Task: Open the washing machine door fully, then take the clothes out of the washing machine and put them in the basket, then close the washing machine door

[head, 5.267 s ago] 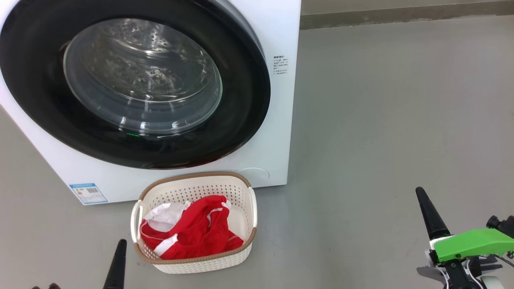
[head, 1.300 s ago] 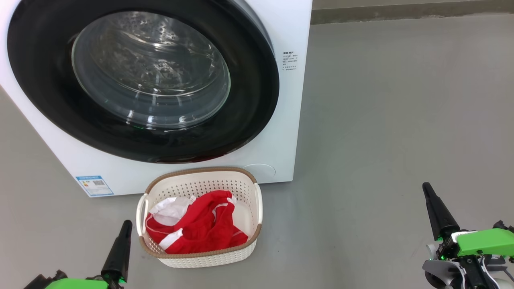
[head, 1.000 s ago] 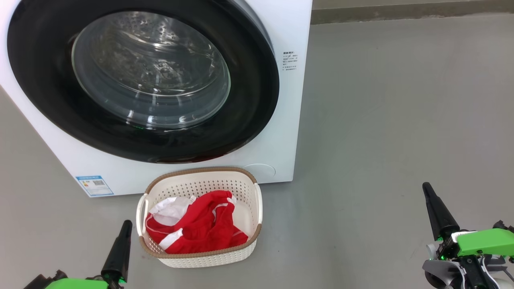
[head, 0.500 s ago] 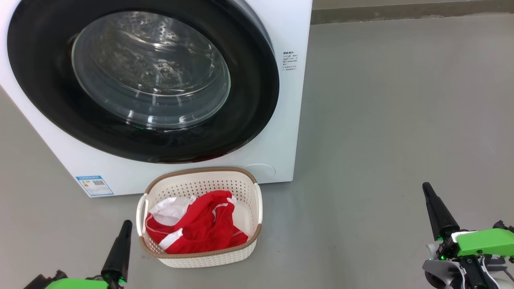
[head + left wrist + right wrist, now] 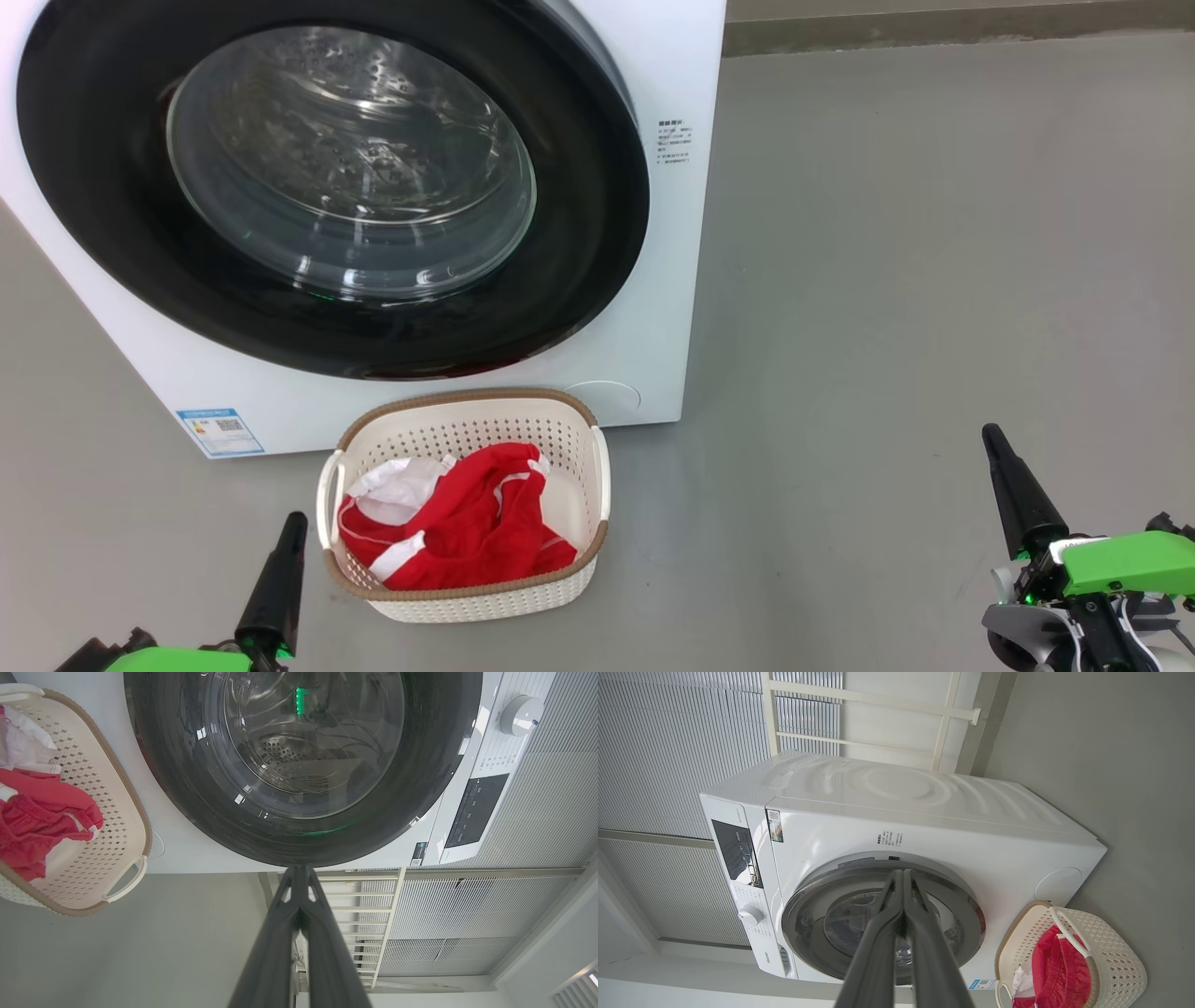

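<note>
The washing machine [image 5: 653,308] is a white front-loader, and its round black-rimmed door [image 5: 336,187] lies flat against the front, with bare steel drum behind the glass. On the floor before it, the cream basket [image 5: 464,411] holds the red and white clothes [image 5: 457,532]. My left gripper [image 5: 291,525] is shut and empty just left of the basket. My right gripper [image 5: 991,441] is shut and empty, far to the right over bare floor. The door [image 5: 299,765], basket [image 5: 117,812] and clothes [image 5: 42,816] also appear in the left wrist view, and the machine [image 5: 924,826] and basket [image 5: 1111,956] in the right wrist view.
Grey floor [image 5: 934,280] stretches wide to the machine's right. A wall base [image 5: 934,28] runs along the far edge. Behind the machine stand white ribbed panels [image 5: 668,742] and a white rail frame [image 5: 878,700]. The control panel and knob [image 5: 518,714] are at the machine's top.
Over the last second nothing has moved. Since the oldest frame the camera has shifted, and both grippers sit a little further into view.
</note>
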Controlling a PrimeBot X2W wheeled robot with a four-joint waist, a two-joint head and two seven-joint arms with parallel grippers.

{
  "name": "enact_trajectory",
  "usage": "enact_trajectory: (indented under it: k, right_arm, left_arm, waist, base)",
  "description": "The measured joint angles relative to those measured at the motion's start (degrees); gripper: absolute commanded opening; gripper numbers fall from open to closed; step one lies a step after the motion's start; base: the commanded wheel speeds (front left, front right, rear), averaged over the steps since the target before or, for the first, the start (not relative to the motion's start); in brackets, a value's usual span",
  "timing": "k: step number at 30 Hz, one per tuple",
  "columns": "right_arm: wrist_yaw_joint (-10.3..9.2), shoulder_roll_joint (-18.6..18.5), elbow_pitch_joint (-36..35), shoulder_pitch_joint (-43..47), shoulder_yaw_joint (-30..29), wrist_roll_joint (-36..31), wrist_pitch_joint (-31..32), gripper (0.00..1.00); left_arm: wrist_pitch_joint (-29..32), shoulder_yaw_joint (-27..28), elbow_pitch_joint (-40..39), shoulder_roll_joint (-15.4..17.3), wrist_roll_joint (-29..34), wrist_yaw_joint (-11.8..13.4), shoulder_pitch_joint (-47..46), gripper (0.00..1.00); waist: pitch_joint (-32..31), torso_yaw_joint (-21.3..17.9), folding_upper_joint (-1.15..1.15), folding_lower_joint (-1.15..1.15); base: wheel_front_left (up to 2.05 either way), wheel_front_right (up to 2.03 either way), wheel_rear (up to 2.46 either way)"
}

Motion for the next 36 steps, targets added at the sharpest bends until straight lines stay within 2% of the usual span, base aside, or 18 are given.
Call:
enact_trajectory:
  k: [36]
  right_arm:
    - [0.0, 0.0, -0.01, 0.0, 0.0, 0.0, 0.0, 0.0]
  left_arm:
    - [0.0, 0.0, 0.0, 0.0, 0.0, 0.0, 0.0, 0.0]
  waist:
    - [0.0, 0.0, 0.0, 0.0]
  base:
    - [0.0, 0.0, 0.0]
